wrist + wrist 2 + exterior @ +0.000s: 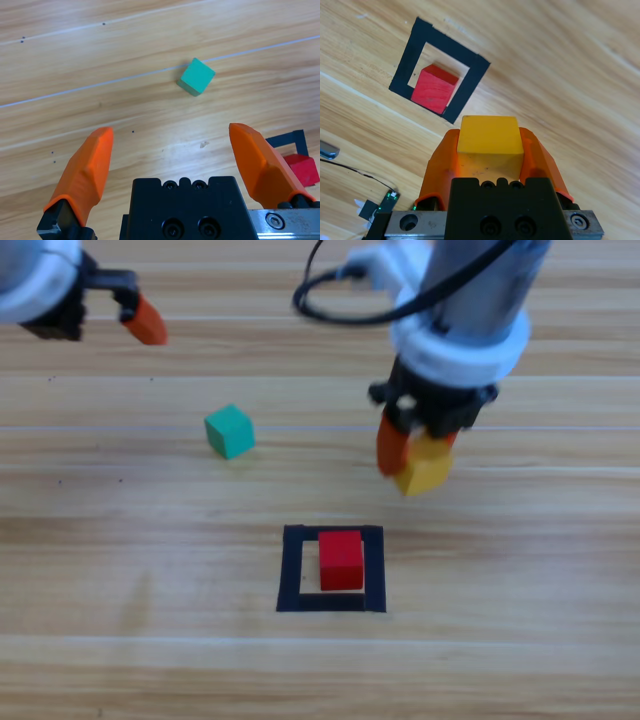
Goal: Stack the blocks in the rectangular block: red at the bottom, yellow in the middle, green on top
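One block is placed: red cube (pixel 341 560) sits inside the tape outline (pixel 331 609). Your right tool (pixel 415 455) grips the yellow cube (pixel 425 470) aloft nearby; green cube (pixel 230 431) waits on the desk (pixel 120 560), left tool (pixel 177 155) open.

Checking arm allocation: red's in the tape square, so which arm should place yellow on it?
Right. Its tool is shut on the yellow cube, off the table just up and right of the red cube. The left tool is open and empty at the table's far left, nearer the green cube.
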`<action>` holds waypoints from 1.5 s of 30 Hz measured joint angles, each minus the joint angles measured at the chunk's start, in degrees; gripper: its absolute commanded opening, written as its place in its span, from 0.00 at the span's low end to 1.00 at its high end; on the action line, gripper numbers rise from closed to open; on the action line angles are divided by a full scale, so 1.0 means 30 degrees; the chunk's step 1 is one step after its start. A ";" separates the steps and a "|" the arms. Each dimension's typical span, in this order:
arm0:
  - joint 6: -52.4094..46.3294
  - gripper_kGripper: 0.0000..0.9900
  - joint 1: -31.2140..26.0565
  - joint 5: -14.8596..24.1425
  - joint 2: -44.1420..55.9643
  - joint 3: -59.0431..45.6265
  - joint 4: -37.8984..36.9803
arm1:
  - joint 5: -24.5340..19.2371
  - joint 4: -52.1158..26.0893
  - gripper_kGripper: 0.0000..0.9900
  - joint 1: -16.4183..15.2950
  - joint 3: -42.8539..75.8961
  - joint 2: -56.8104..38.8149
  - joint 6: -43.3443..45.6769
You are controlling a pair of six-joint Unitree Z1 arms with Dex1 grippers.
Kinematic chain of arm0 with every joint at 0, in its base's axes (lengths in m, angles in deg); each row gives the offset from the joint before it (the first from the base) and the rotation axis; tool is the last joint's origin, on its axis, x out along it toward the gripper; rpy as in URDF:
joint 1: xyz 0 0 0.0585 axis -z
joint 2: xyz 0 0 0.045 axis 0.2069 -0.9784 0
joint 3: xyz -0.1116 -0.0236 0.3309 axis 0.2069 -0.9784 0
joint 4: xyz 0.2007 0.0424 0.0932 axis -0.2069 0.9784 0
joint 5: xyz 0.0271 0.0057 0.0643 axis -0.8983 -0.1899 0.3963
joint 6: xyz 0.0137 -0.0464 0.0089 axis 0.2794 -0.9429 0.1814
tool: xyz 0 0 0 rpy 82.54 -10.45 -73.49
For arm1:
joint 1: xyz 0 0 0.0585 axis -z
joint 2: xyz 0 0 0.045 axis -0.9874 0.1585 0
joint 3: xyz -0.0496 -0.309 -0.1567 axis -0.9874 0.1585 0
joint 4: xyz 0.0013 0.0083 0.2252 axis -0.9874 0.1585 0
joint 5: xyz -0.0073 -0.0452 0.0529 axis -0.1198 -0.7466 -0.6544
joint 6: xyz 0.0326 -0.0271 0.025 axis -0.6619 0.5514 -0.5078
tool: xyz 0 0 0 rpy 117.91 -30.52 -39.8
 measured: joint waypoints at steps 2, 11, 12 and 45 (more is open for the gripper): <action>0.0365 1.00 -0.0616 -0.0460 0.0778 -0.0135 0.0194 | 0.0000 0.0029 0.15 -0.0498 0.0000 0.0735 -0.0507; 0.2529 1.00 -0.3420 -0.4430 0.1553 0.0423 0.2167 | -0.0637 0.0029 0.15 -0.2370 0.0017 0.2076 -0.3809; 0.2571 1.00 -0.3519 -0.4497 0.1552 0.0649 0.2457 | -0.0669 0.0029 0.15 -0.2400 -0.0016 0.2075 -0.4183; 0.2656 1.00 -0.3764 -0.6996 0.0188 0.0562 0.2755 | -0.0748 -0.1531 0.15 -0.2420 -0.1452 0.3689 -0.8297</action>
